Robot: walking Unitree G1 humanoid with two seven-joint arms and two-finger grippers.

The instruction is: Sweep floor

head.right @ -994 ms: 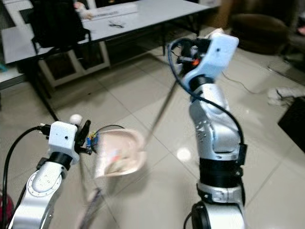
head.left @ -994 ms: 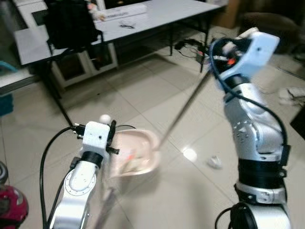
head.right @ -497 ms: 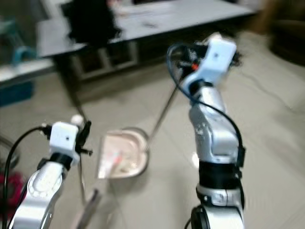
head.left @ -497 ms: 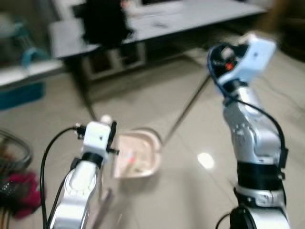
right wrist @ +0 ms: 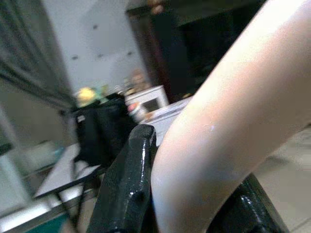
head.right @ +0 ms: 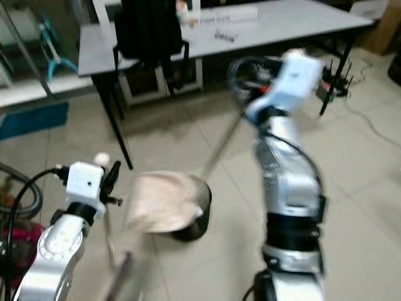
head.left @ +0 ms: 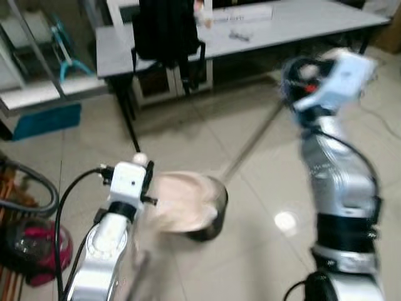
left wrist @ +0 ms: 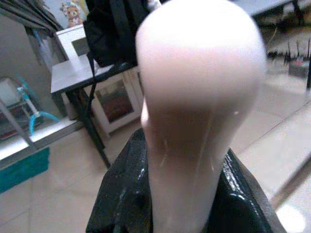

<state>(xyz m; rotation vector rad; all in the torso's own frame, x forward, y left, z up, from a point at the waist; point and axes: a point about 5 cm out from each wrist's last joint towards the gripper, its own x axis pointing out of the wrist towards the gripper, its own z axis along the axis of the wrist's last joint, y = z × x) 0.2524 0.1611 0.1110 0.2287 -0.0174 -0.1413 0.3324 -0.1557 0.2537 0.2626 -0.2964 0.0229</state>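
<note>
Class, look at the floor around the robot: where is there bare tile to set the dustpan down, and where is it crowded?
Bare tile lies between the dustpan and the grey table, and right of the right arm. Crowded: the left edge, by the red vacuum and hose. Under the table stand cabinets.

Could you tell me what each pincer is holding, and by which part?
Left pincer grips the broom's handle; right pincer grips a pale pink handle, apparently the dustpan's top end.

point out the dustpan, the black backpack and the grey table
dustpan [head.left: 185, 200], left eye view, pale pink scoop
black backpack [head.left: 164, 28], left eye view, front of the bag
grey table [head.left: 301, 22], left eye view, bare tabletop
</note>
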